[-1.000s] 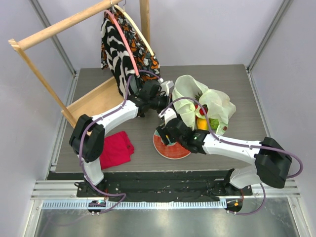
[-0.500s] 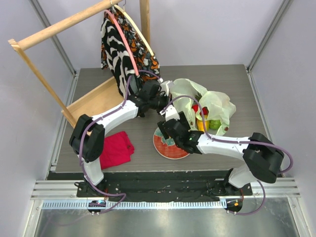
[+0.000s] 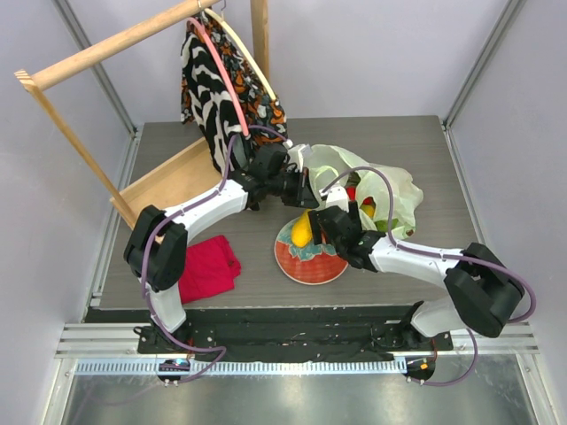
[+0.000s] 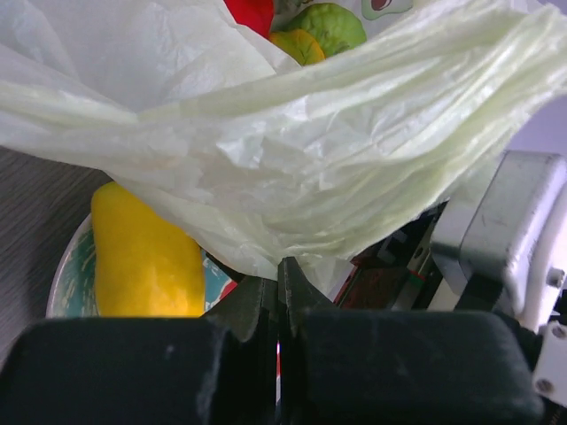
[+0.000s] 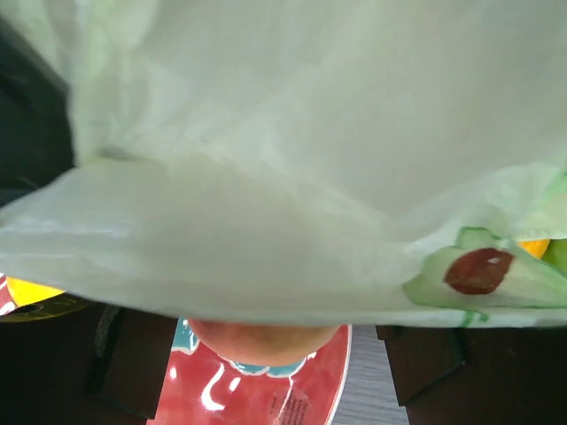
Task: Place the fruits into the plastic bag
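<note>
Plastic bag [image 3: 394,190]: crumpled on the counter [image 3: 399,142] at 2 o'clock of the red plate [image 3: 310,266], with a red pepper [image 4: 250,12] and a green fruit [image 4: 332,27] showing inside; its near rim is clenched in the left hand [image 4: 277,297]. Yellow mango [image 3: 303,228]: lies at the plate's 10 o'clock edge, outside the bag. Right hand [image 5: 266,372]: released, fingers spread either side of a peach [image 5: 266,341] at the plate, under the bag's draped film.

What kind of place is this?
Probably a robot test bench in a laboratory, not a home: the table is closed in by plain wall panels, two robot arms stand on a metal rail, and a wooden rack serves as a prop.
</note>
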Controlling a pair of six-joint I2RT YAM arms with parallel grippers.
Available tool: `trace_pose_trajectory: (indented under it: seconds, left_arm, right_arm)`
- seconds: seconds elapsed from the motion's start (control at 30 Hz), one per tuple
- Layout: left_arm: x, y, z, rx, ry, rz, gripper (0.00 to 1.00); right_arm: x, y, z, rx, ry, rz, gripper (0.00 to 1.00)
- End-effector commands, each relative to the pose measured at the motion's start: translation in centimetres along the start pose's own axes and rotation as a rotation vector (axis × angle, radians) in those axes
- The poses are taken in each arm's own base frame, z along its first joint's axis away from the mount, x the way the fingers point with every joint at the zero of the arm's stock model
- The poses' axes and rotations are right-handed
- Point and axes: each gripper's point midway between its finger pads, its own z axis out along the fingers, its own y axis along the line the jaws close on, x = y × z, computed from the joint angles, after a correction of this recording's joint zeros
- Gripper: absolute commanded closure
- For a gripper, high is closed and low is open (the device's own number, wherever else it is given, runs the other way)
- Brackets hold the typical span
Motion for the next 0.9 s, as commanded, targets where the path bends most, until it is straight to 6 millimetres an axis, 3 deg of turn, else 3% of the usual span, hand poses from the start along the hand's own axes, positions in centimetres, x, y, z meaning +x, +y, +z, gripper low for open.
trace_pose_trajectory:
  seconds: [0.0,0.17,0.33,0.6,0.7,0.73,0.87]
  left_arm:
    - [-1.6,-2.1,-1.3,0.047,-0.045,0.046,1.0]
    - [-1.6,-2.2,-1.3,0.048,-0.046,0.044,1.0]
    - [-1.7,-2.2,-1.3,0.05,-0.046,0.042,1.0]
    - [-1.8,-2.4,-1.4,0.055,-0.049,0.045,1.0]
    - [-1.7,-2.4,-1.4,0.053,-0.05,0.046,1.0]
    - [-1.8,-2.4,-1.4,0.054,-0.05,0.046,1.0]
    - [-1.8,-2.4,-1.5,0.054,-0.051,0.047,1.0]
  right_arm:
    - [-0.5,0.1,-0.7,-0.027,-0.009,0.087,0.13]
    - [0.3,0.2,-1.4,-0.052,0.017,0.129,0.13]
    - [2.1,0.0,-0.8,-0.051,0.071,0.145,0.13]
    - [2.9,-0.3,-0.1,-0.017,0.114,0.132,0.13]
    - [2.7,-0.3,-0.2,-0.021,0.108,0.13,0.2]
    - [2.6,-0.4,-0.3,-0.024,0.105,0.13,0.31]
    - [2.0,-0.4,-0.8,-0.041,0.088,0.126,0.48]
